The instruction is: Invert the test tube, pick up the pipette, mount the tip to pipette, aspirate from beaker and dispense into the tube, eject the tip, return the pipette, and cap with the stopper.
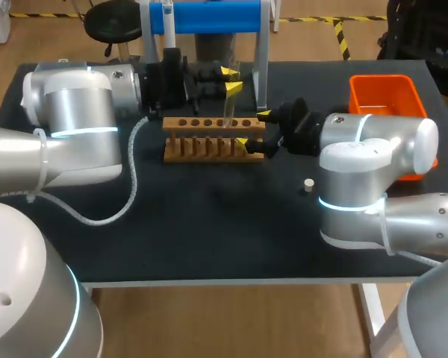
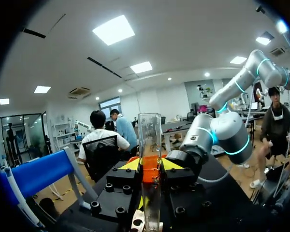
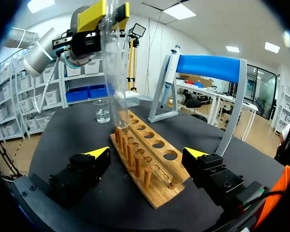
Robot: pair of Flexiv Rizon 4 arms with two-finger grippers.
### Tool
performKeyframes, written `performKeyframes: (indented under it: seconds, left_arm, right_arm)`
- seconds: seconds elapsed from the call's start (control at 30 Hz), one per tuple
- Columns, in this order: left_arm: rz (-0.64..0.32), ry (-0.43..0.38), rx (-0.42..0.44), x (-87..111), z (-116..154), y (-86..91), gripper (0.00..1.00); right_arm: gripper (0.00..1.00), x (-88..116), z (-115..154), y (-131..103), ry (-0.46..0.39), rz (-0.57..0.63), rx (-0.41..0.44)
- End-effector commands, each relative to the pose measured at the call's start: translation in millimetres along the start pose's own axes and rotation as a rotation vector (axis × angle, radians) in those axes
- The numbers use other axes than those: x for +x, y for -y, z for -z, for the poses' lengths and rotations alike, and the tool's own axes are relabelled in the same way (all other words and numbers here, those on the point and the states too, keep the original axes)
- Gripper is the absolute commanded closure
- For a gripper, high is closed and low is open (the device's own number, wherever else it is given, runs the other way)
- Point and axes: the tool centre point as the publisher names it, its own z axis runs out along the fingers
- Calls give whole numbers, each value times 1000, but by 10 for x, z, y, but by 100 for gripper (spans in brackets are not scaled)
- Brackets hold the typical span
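Observation:
My left gripper (image 1: 230, 80) is shut on a clear test tube (image 1: 228, 108), which stands almost upright with its lower end at the wooden rack (image 1: 209, 139). In the left wrist view the tube (image 2: 151, 140) runs between the yellow tips of that gripper (image 2: 151, 166). My right gripper (image 1: 252, 130) stands open, its fingers straddling the rack's right end. From the right wrist view, the rack (image 3: 150, 150) lies between the open right gripper (image 3: 146, 157), and the tube (image 3: 117, 72) hangs from the left gripper (image 3: 106, 13). The pipette (image 3: 170, 72) hangs on the blue stand (image 3: 210, 67). A beaker (image 3: 102, 110) stands beyond the rack. A small stopper (image 1: 308, 185) lies on the table.
An orange bin (image 1: 384, 97) sits at the back right of the black table (image 1: 209, 231). The blue stand (image 1: 209, 19) rises behind the rack. A white cable (image 1: 131, 194) trails from my left arm across the table's left part.

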Motion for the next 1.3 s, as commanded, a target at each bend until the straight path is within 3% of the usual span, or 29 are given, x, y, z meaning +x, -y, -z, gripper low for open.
performKeyframes:
  seconds: [0.03, 1.3]
  left_arm:
    - [5, -1, 0, -65, -61, -8, 100]
    - [134, -10, 20, -594, 48, -319, 100]
  right_arm:
    - [0, 9, 5, 7, 3, 0, -2]
    - [0, 9, 5, 7, 3, 0, -2]
